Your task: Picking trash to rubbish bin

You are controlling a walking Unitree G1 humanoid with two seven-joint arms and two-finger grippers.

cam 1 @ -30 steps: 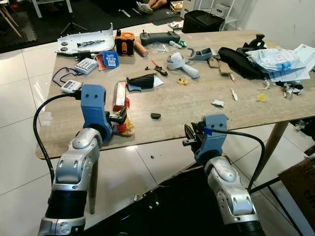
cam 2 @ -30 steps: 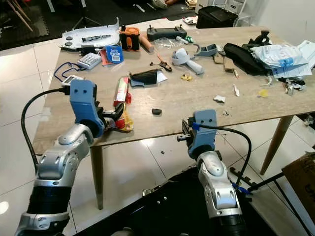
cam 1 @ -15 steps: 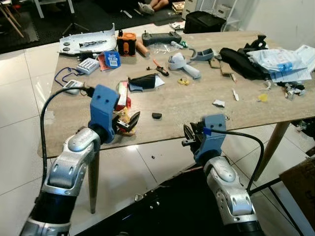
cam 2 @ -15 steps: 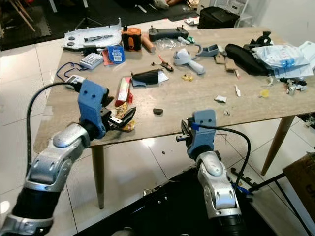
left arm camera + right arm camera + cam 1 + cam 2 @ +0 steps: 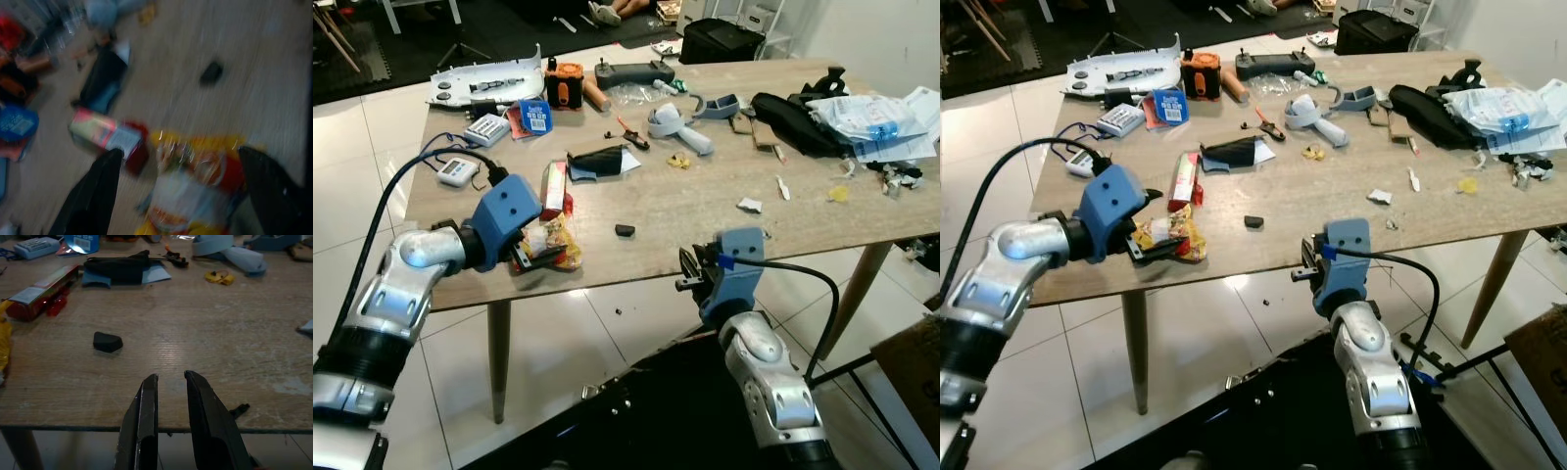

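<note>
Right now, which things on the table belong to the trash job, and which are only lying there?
Job: crumpled yellow-red snack wrapper, between the open left gripper fingers.
Lying about: flat red carton, small black wedge, grey remote controller, white calculator; right gripper idle.

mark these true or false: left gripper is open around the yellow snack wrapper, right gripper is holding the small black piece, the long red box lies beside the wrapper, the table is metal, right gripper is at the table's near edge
1. The left gripper is open around the yellow snack wrapper: true.
2. The right gripper holds the small black piece: false; the piece lies on the table, apart from it, and the fingers grip nothing.
3. The long red box lies beside the wrapper: true.
4. The table is metal: false; its top looks like light wood.
5. The right gripper is at the table's near edge: true.
</note>
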